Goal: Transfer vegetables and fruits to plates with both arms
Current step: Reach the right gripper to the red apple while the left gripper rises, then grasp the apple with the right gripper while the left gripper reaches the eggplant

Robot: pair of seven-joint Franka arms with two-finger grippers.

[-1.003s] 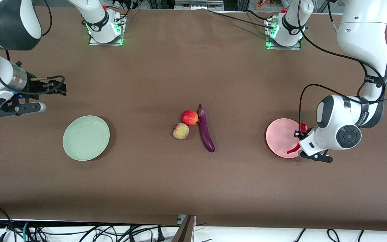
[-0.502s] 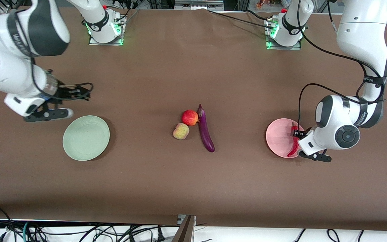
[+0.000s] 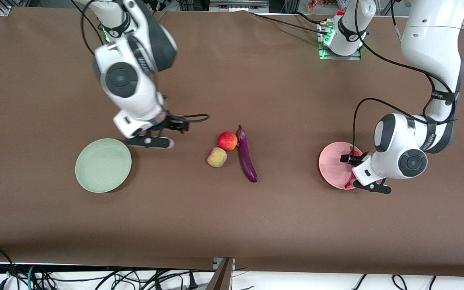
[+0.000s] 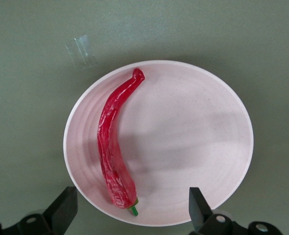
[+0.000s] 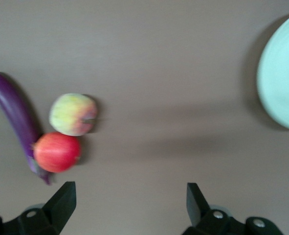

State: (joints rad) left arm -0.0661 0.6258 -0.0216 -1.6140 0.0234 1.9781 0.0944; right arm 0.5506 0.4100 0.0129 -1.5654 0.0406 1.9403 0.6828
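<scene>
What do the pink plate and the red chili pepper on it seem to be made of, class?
Pink plate: probably matte plastic or a fibre composite, with a dull, faintly speckled face and no glare. Red chili pepper: glossy and wrinkled with a green stem; a real pepper or a plastic replica, the look cannot settle which.

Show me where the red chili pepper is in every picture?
Front view: only a red sliver of the chili pepper shows on the pink plate, under the left gripper.
Left wrist view: the chili pepper lies in full view on the pink plate.
Right wrist view: not in it.
Shared landmark: the pink plate.
</scene>
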